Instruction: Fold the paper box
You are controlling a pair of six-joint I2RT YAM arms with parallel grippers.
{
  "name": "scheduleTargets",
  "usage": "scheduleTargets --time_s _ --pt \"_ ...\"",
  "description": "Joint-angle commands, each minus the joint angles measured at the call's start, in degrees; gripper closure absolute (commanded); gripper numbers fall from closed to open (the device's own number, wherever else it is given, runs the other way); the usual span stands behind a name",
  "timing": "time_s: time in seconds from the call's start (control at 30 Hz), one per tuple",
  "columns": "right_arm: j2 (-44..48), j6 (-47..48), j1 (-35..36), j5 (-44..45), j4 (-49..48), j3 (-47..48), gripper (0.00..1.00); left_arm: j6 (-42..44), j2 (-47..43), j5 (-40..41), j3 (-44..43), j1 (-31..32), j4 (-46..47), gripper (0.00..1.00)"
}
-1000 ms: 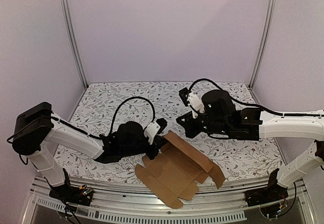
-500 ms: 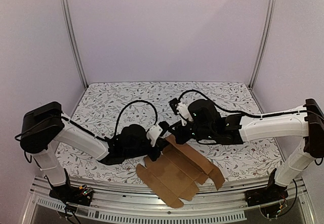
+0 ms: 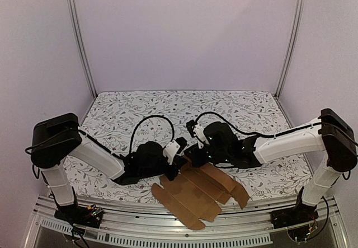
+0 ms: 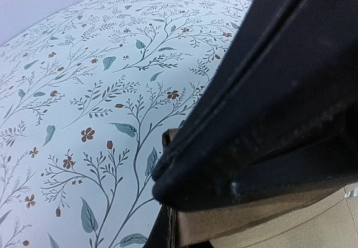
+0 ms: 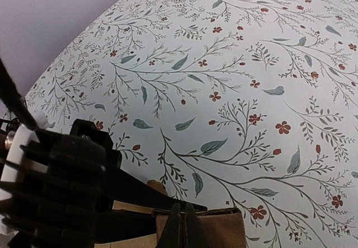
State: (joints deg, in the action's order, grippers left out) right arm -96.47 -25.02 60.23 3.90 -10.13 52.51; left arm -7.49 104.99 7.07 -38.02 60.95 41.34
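Observation:
The paper box (image 3: 193,195) is a flat brown die-cut cardboard sheet with flaps, lying at the table's near edge, partly over it. My left gripper (image 3: 178,157) is shut on the sheet's far left corner; in the left wrist view a black finger (image 4: 268,108) lies over the cardboard (image 4: 240,220). My right gripper (image 3: 193,155) is at the same far corner, right beside the left one. In the right wrist view its fingertips (image 5: 183,211) are closed together against a brown flap (image 5: 224,228); I cannot tell whether they pinch it.
The table has a white cloth with a leaf and flower print (image 3: 168,108). Metal frame posts (image 3: 78,41) and pale walls enclose the back and sides. The left gripper body (image 5: 72,175) fills the right wrist view's lower left.
My right arm has swung left and down to the sheet's far corner beside the left gripper. The raised far flap now lies lower. The left gripper has moved slightly down.

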Motion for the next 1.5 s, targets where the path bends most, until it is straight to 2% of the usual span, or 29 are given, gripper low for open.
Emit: scheduleTargets --time_s 0.0,0.3,0.67,1.33,1.47 --pt "-2.76 -1.82 -0.29 -2.12 -1.46 -2.10 1.00 -2.07 0.90 0.38 1.37 -0.57 3.48 0.98" --pt "-4.24 -2.58 0.32 -1.24 -1.65 -3.29 1.00 -4.53 2.79 0.63 3.03 -0.56 6.38 0.85" --pt "-4.57 -3.11 1.05 -1.08 -1.62 -3.07 1.00 -6.21 5.33 0.74 2.58 -0.43 9.65 0.79" --pt "-4.10 -4.08 1.75 -0.74 -1.86 -3.20 1.00 -11.90 12.23 5.77 1.28 -0.39 22.26 0.78" --pt "-4.09 -4.14 1.82 -0.83 -2.04 -3.20 1.00 -12.24 12.93 6.70 0.82 -0.39 23.40 0.86"
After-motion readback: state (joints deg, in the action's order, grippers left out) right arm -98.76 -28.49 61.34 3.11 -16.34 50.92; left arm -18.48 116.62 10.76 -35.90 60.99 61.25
